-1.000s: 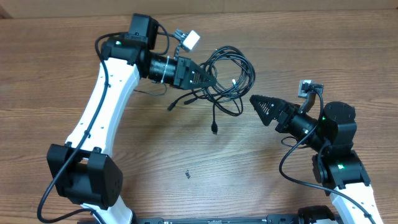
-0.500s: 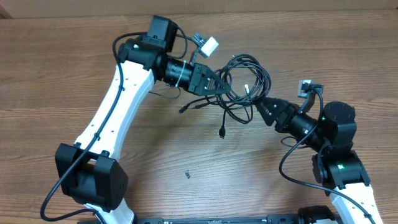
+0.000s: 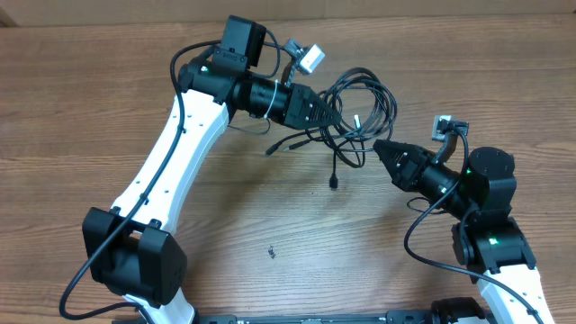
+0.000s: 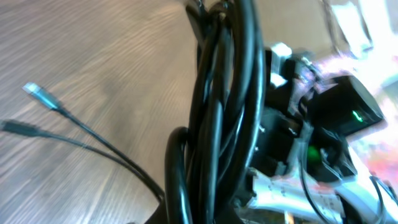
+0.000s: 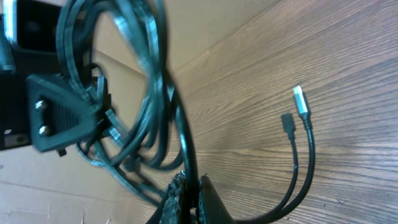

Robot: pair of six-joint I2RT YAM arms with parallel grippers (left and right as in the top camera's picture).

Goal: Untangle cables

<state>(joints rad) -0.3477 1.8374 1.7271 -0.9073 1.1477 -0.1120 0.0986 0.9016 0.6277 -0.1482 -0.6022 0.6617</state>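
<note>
Glossy black cables [image 4: 227, 93] coil in loops — seemingly knotted — over grained wooden table [image 3: 81, 108].

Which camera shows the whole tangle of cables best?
The overhead view: the cables appear whole, looped between the left pincer and the right pincer. The left wrist view shows blurred strands up close, and the right wrist view shows part of the loops. Both catch two plug ends.

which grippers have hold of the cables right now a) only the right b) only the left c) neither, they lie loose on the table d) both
d, the left gripper and the right gripper are each shut on strands of the cables, which run between them.
</note>
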